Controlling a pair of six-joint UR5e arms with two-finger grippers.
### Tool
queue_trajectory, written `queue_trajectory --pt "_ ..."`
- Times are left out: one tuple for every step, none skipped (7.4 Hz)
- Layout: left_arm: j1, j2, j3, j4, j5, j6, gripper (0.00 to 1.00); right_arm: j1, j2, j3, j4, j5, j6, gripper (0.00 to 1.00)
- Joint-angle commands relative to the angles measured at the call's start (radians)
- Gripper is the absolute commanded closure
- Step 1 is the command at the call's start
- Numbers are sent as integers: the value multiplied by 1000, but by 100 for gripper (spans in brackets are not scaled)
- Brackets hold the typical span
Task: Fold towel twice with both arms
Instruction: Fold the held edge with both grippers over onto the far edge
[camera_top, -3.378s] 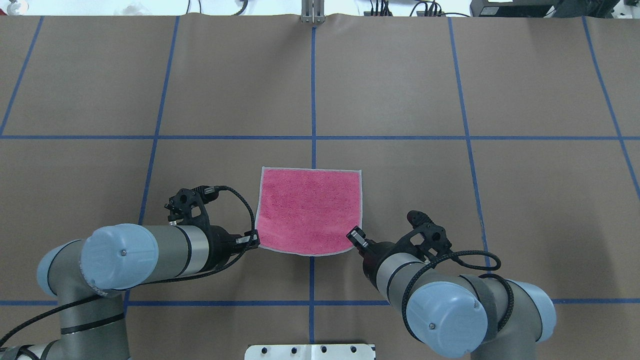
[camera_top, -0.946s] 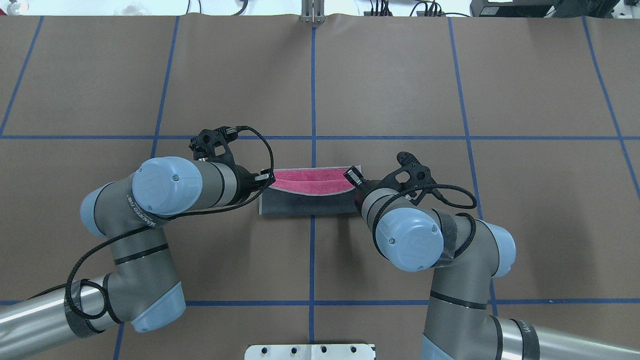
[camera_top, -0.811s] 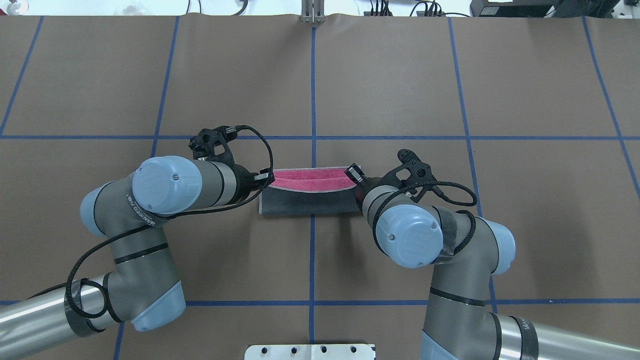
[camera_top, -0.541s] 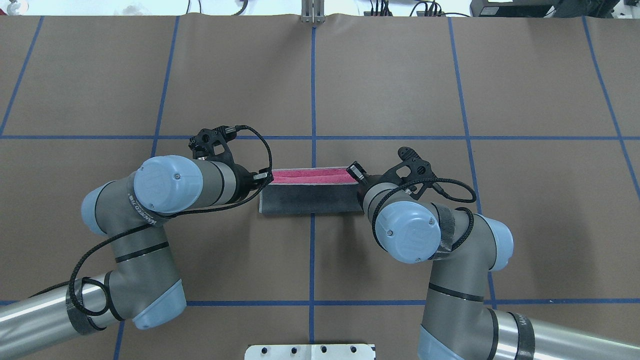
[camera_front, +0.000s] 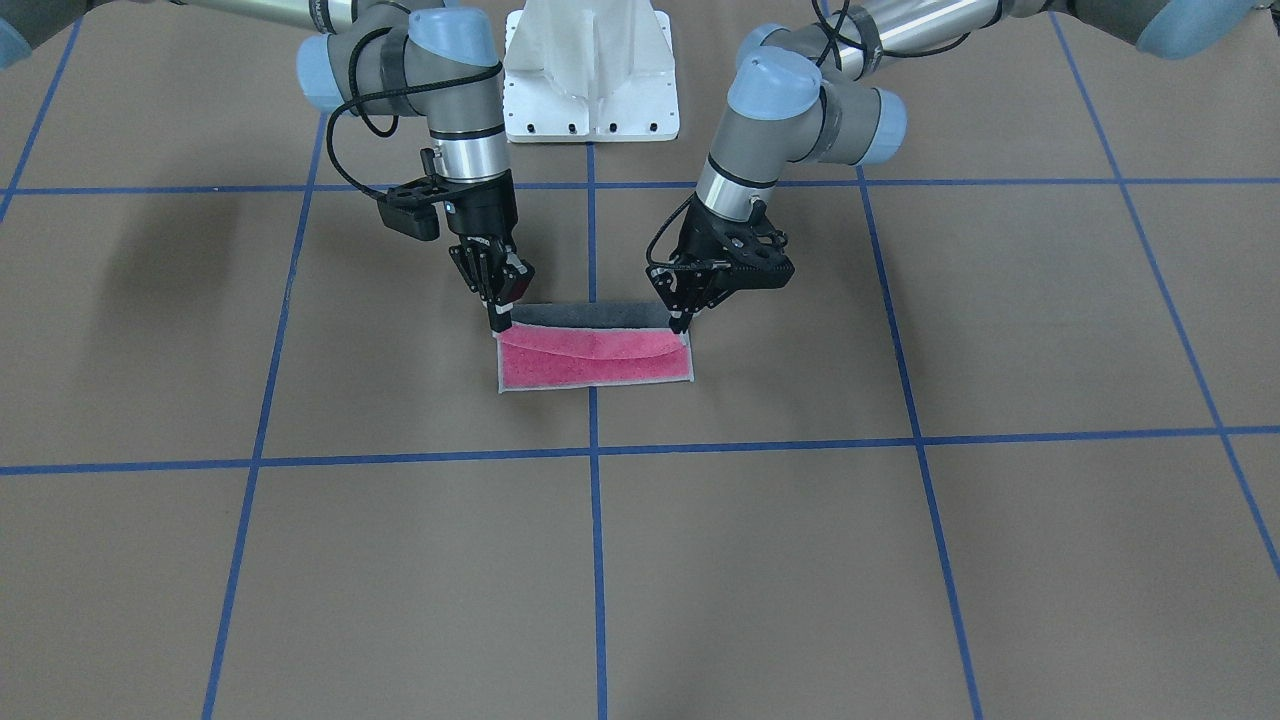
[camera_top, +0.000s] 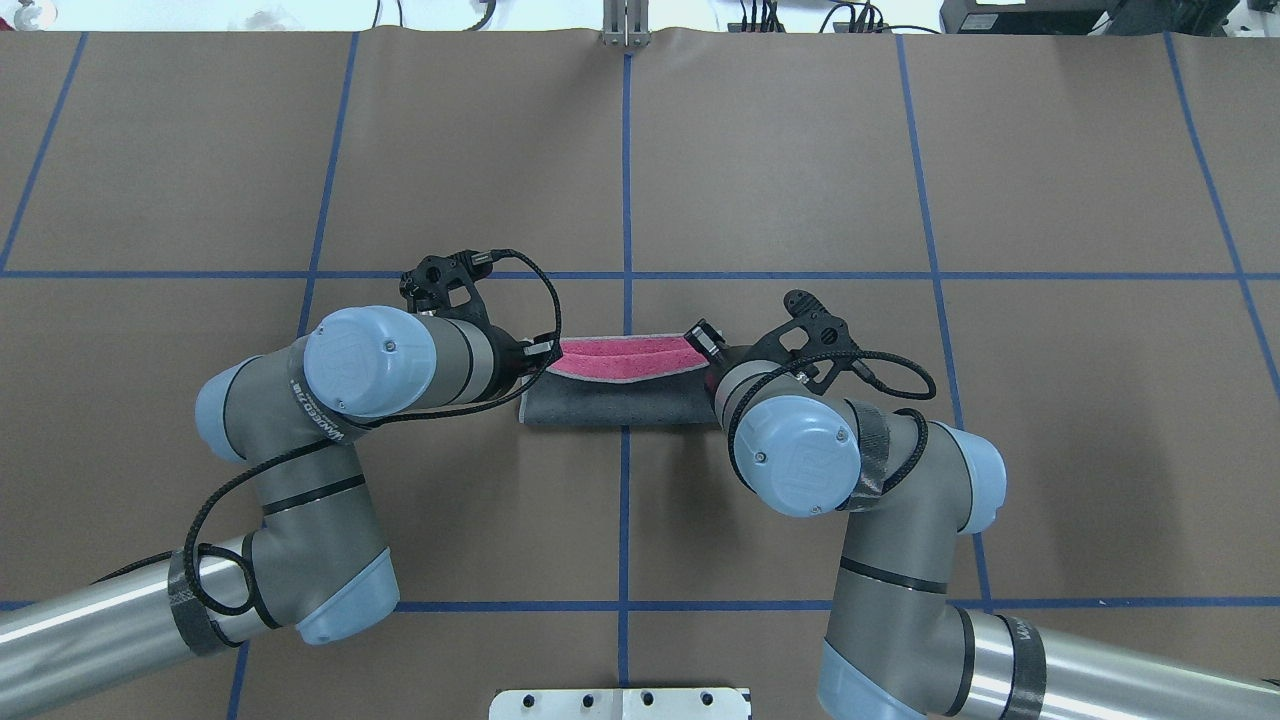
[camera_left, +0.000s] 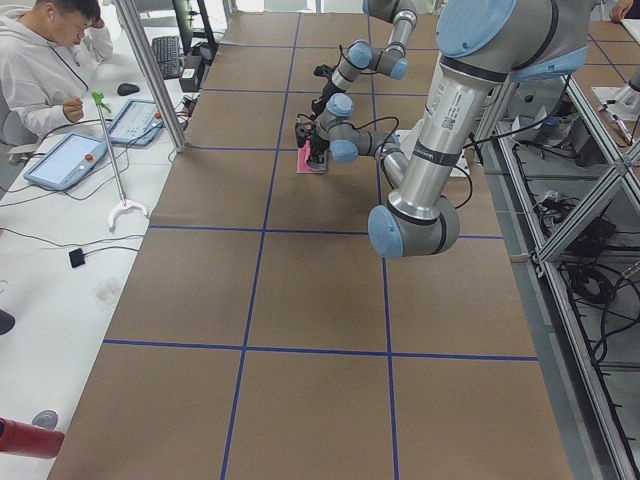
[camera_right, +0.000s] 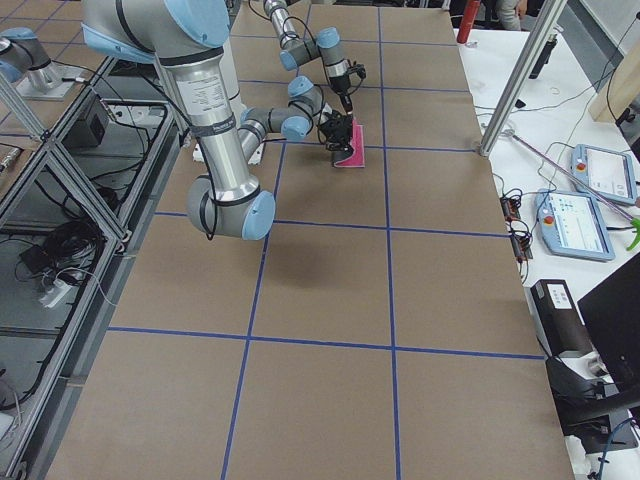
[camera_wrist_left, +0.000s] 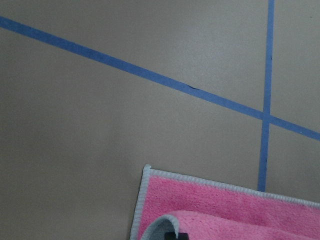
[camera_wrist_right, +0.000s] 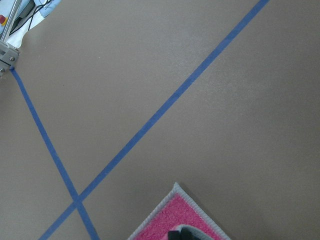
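Note:
The towel (camera_top: 620, 405) lies near the table's middle, partly doubled over. Its dark grey face is up on the near side, and a strip of the pink face (camera_top: 620, 358) shows along the far edge. It also shows in the front-facing view (camera_front: 595, 365). My left gripper (camera_top: 545, 352) is shut on the lifted left corner. My right gripper (camera_top: 700, 340) is shut on the lifted right corner. Both hold the edge a little above the flat far half, and it sags in the middle. The left wrist view shows the flat pink corner (camera_wrist_left: 150, 175) under the held fold.
Brown paper with blue tape lines (camera_top: 626, 200) covers the table. The white bolted pedestal (camera_top: 620, 703) stands at the near edge. A metal post (camera_top: 625, 35) stands at the far edge. An operator (camera_left: 40, 60) sits at a side desk with tablets.
Since 3.4 s ago both grippers carried the towel's near edge over toward the far edge, turning the grey face up. In the last half second both arms shifted slightly forward and inward.

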Motion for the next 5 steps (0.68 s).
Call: queue_trajectory --pt "-1 -5 6 -3 0 -1 100 2 5 -6 0 0 -2 100" --pt "-1 -3 6 -4 0 -1 100 7 5 -6 0 2 -2 100" --pt "-3 -3 8 -4 0 -1 100 13 5 -11 0 2 -11 99" --pt "-6 -3 11 -4 2 -1 97 17 6 -19 0 2 -30 83" --pt "-10 -3 18 -4 2 -1 77 30 12 -29 0 23 -33 65"
